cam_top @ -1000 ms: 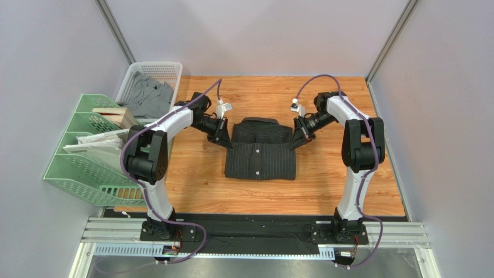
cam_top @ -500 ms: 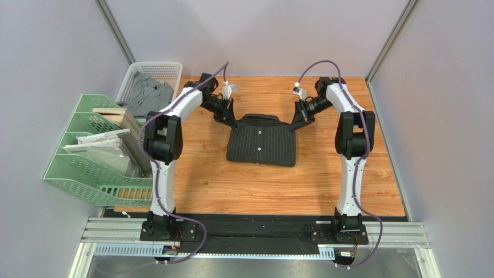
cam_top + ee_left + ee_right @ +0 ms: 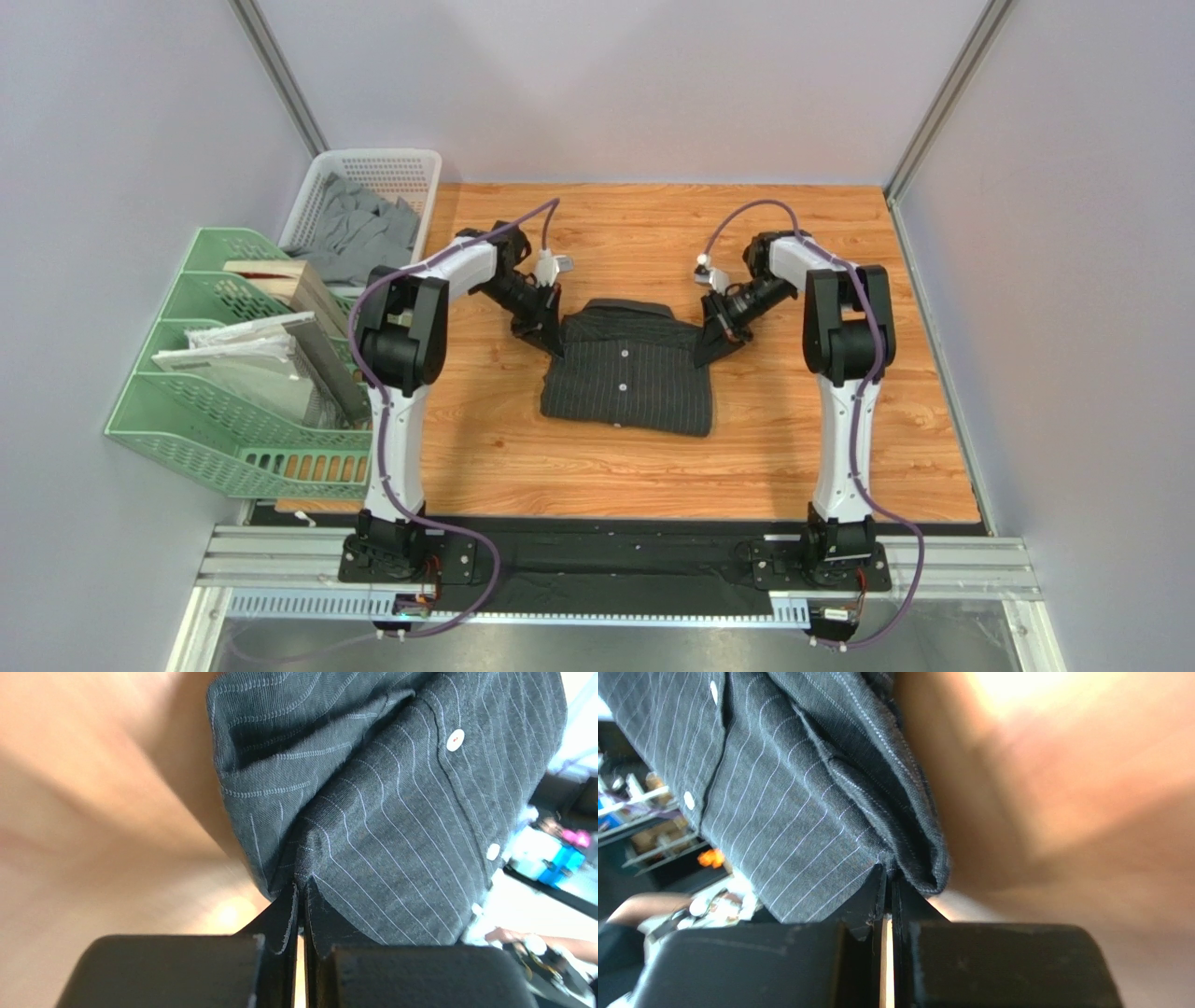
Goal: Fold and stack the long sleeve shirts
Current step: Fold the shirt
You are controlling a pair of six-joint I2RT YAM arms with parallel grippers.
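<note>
**Operator:** Overhead view. Where is the garment?

**Guide:** You will find the shirt (image 3: 624, 375) folded into a dark pinstriped rectangle at the middle of the table (image 3: 797, 427), with its collar toward the far edge. The left gripper (image 3: 550, 338) meets the fabric at the far left corner. The right gripper (image 3: 706, 347) meets it at the far right corner. Off the table's left side you see a white basket (image 3: 421, 165) holding grey cloth (image 3: 358, 235), with a green rack (image 3: 197, 420) nearer the arm bases.

**Operator:** Left wrist view. What is the hand's state?

**Guide:** You see the left gripper (image 3: 302, 897) with its fingers pressed together, clamping a pinch of the shirt (image 3: 393, 819) at its edge. The fabric bunches into folds above the pinch. A white button (image 3: 455, 739) shows on the front panel. The wood behind is blurred.

**Operator:** Right wrist view?

**Guide:** You see the right gripper (image 3: 887, 883) closed the same way, clamped on the shirt (image 3: 787, 798) beside a thick folded edge of several layers. The tabletop beyond is blurred.
</note>
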